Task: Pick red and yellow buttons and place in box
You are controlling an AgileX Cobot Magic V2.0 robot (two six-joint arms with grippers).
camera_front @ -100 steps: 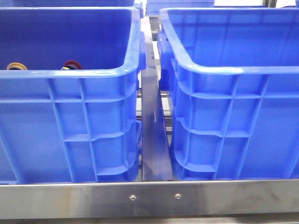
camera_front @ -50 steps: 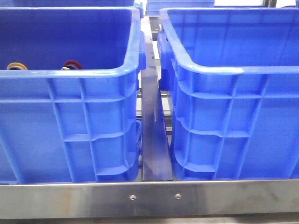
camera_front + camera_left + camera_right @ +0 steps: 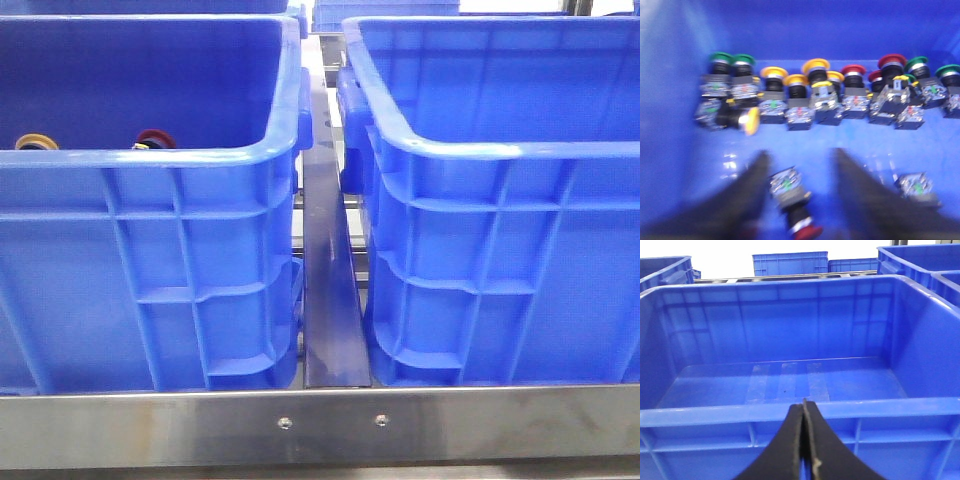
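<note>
Left gripper hangs fingers spread high above the supply crate, a toppled red button below, presumably lined up to grasp it. Yellow buttons stand in the row beyond. Right gripper, pinched closed and empty, waits at the box.

Glossy blue plastic box, ribbed.
</note>
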